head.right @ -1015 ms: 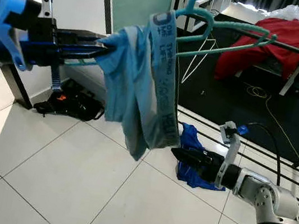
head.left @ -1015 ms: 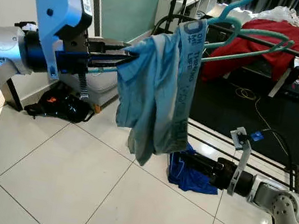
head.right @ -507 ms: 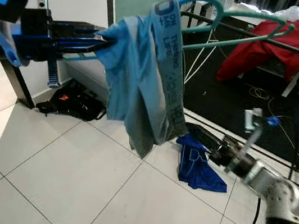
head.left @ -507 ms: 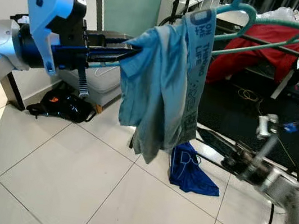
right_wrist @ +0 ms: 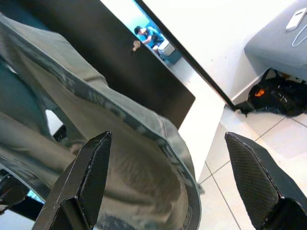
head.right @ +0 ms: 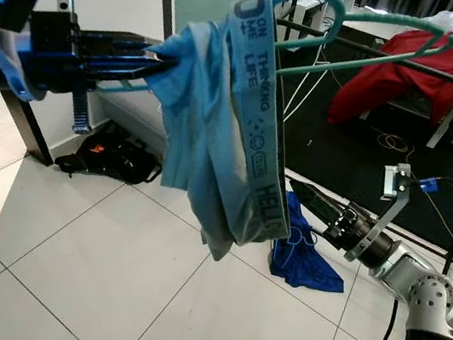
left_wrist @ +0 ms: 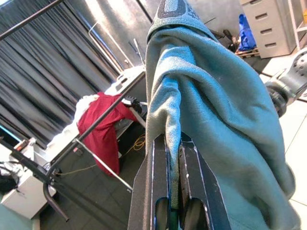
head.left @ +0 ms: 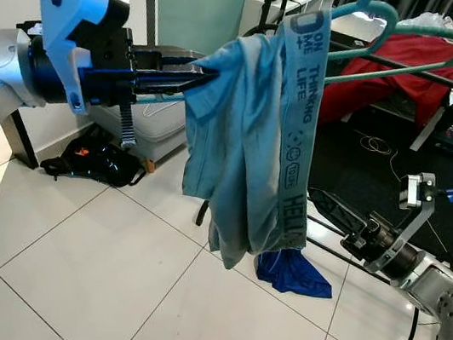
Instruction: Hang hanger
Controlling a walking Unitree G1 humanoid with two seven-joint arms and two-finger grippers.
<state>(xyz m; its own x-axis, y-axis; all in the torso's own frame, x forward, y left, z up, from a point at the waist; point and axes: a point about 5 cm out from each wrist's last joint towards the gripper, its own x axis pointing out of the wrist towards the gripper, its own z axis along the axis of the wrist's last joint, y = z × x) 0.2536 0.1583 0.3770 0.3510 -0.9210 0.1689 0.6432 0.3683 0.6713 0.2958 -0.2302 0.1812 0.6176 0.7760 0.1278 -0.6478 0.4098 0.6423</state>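
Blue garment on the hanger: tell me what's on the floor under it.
Under the blue garment lies a dark blue cloth on the tiled floor; its far part is hidden behind the hem.

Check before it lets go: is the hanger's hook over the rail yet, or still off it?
Cannot tell. The teal hanger lies near the rail, held by the left gripper; hook contact isn't clear.

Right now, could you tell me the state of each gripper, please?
Left gripper: closed on the teal hanger carrying the light blue garment, held up high.
Right gripper: open, empty, reaching towards the garment's lower part.
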